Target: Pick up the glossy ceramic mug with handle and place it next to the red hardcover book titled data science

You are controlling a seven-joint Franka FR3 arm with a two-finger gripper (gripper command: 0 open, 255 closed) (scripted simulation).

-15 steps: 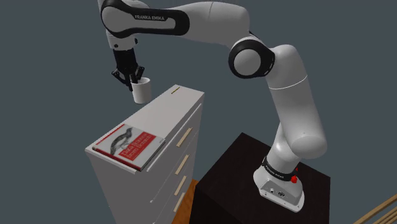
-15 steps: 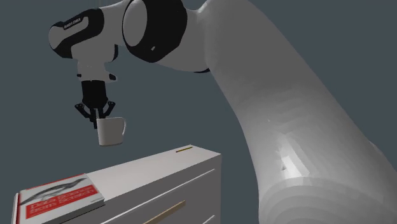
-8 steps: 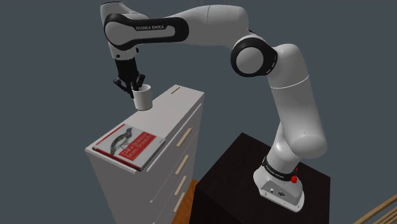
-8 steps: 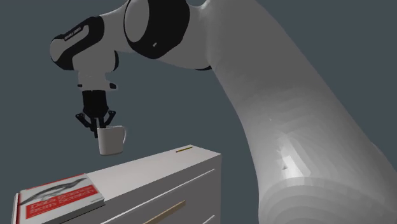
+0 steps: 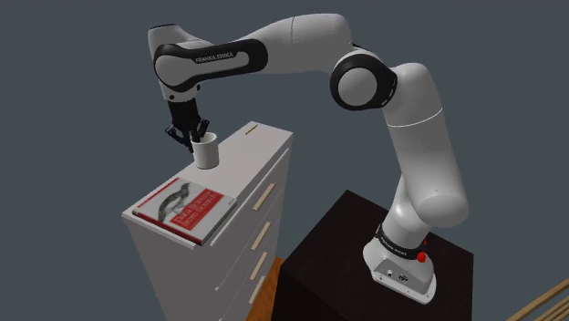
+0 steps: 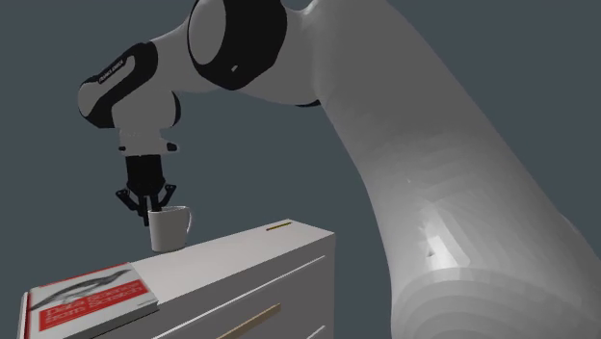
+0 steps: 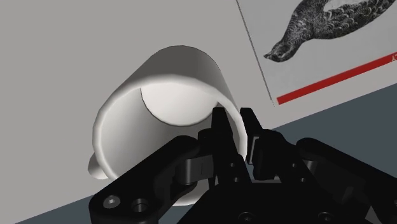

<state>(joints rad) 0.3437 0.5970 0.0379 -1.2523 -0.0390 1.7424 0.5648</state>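
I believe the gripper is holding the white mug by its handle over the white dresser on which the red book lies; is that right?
Not quite: the gripper holds the white mug by its rim, not its handle, as the wrist view shows. It is over the white dresser on which the red book lies.

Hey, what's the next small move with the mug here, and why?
Probably ease the mug straight down until it seats. The pincer clasps its rim, it is upright, still a few centimetres above the dresser top, and the book lies close by on that top.
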